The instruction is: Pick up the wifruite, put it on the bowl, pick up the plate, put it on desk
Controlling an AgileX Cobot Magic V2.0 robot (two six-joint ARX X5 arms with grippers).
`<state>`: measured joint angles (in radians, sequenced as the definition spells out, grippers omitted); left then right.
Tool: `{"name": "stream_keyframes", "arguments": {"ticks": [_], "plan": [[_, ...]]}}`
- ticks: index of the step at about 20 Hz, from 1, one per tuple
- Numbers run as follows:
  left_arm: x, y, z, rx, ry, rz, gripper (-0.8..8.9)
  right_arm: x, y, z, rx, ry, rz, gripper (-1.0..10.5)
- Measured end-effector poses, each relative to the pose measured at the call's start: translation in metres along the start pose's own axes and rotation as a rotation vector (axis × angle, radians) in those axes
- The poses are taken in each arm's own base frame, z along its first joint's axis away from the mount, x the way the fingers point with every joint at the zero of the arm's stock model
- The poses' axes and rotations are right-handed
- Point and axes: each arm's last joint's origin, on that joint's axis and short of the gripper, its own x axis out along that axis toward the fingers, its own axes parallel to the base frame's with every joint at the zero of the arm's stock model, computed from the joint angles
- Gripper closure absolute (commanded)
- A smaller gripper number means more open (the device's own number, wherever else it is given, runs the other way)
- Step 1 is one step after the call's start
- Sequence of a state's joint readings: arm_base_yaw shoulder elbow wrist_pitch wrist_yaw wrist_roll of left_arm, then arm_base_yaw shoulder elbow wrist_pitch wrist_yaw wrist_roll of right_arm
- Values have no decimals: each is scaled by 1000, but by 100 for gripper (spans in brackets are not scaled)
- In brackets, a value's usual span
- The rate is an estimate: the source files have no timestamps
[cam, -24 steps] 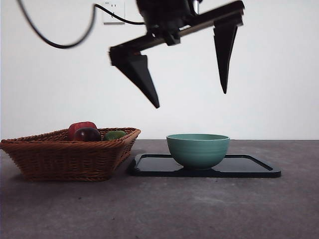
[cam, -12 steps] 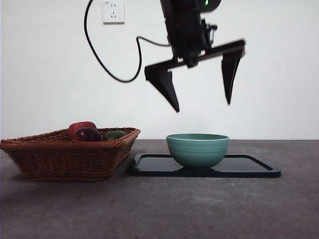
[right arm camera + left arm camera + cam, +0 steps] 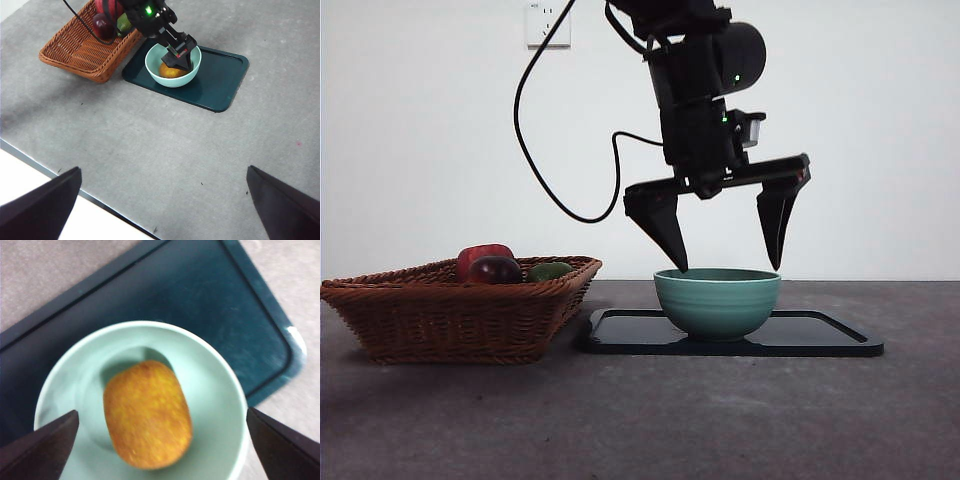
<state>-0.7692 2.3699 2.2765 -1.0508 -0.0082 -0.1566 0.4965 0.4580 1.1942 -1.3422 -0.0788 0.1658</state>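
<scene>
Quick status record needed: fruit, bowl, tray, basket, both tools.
wifruite: lying inside the bowl, not gripped
bowl: upright on the tray
tray: flat on the desk, beside the basket
basket: holds red, dark and green fruit
left tool: open, jaws straddling the bowl rim from above
right tool: open, high above the desk, away from the bowl

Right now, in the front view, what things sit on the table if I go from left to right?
Basket holding red, purple and green fruit → dark tray with the green bowl on it. The left pincer, open, hangs right over the bowl.
</scene>
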Motion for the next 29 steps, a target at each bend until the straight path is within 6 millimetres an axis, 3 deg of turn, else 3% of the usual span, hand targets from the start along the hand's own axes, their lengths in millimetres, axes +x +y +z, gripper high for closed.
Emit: {"name": "stream_keyframes", "arguments": {"ticks": [9,16,25,29], "plan": [[24,6,-1,-25,24,9,265,0,0,0,0,0,0,346],[35,7,-3,-25,43,15,543,0,0,0,0,0,0,346],[34,7,-3,-25,45,15,540,0,0,0,0,0,0,346],[19,6,2,-25,43,14,538,0,0,0,0,0,0,346]]}}
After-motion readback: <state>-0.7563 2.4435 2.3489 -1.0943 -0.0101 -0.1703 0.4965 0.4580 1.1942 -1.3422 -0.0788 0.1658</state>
